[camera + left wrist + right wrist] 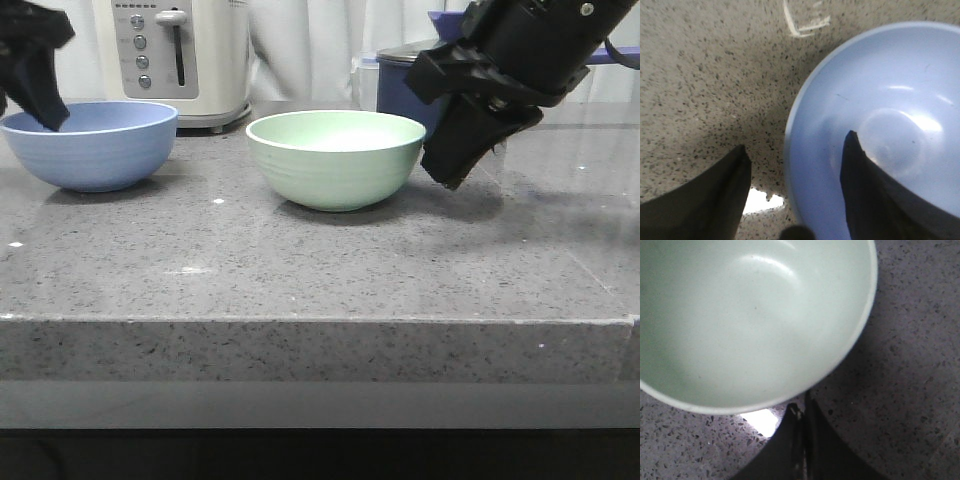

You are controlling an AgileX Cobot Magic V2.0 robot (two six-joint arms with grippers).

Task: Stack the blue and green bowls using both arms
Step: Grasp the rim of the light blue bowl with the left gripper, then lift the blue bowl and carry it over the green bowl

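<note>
A grey speckled stone surface (330, 270) with a thick near edge fills the room's foreground. Far behind hang pale curtains (310, 45); a cream toaster (180, 55) stands far left, a dark blue saucepan (400, 80) far right.

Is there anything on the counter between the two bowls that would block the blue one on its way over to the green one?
Nothing visible does. Bare counter lies between the blue bowl and the green bowl; the toaster stands behind that gap.
</note>
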